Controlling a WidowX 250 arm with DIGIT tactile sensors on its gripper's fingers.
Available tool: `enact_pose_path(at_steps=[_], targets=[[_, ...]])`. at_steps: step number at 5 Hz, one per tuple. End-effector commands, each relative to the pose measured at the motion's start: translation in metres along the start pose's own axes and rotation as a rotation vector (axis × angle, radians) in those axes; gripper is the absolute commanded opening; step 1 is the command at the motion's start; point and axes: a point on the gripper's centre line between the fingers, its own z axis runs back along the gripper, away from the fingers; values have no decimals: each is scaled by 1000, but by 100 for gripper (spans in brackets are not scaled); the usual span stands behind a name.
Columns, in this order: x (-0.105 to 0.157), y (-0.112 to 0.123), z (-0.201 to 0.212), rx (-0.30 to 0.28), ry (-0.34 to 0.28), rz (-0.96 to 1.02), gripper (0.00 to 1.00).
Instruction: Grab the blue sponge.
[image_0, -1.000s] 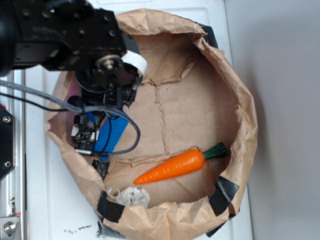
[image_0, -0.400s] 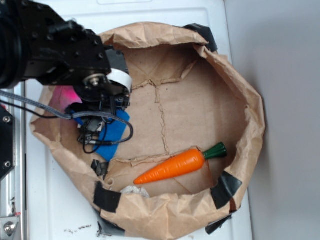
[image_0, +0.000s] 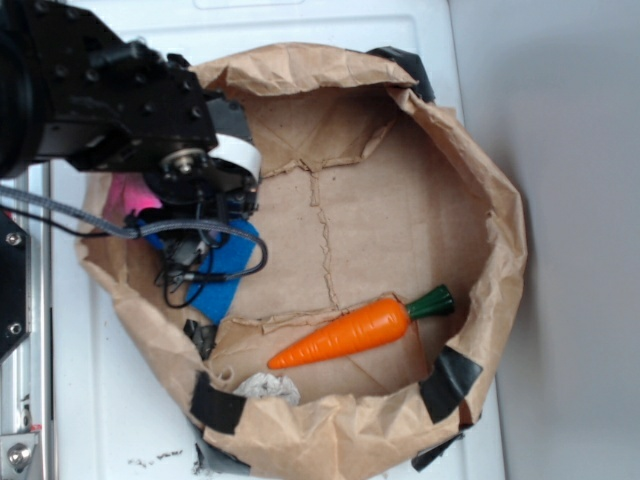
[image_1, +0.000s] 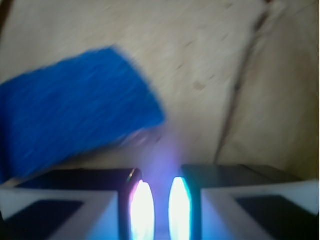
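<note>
- I see a white surface (image_0: 330, 25) carrying a crumpled brown paper basin (image_0: 480, 190) patched with black tape (image_0: 452, 378); a grey wall fills the 3 o'clock side.
- The blue sponge (image_0: 222, 268) lies at the basin's 9 o'clock, partly under the gripper (image_0: 190, 255).
- In the wrist view the sponge (image_1: 75, 127) sits at 10 o'clock, outside the gripper's (image_1: 156, 207) jaws, which stand nearly together, holding nothing.
- An orange carrot (image_0: 345, 333) lies at 5 o'clock.

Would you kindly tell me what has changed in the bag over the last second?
The arm came down a little, and the sponge shifted with it, turning from upright to slanted. The bag itself was tugged, so its lower rim now partly hides the paper wad. In the wrist view the hand's fingers stand nearly together with the sponge beside them, not between. The carrot stayed put.
</note>
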Motion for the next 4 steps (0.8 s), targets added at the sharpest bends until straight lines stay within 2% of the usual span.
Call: enact_pose_path(at_steps=[1, 2, 3, 4], targets=[[-2, 14, 50, -21, -30, 9, 100], [-2, 12, 75, 5, -33, -24, 100], [2, 8, 80, -66, 61, 176, 100], [8, 3, 73, -113, 119, 324, 100]])
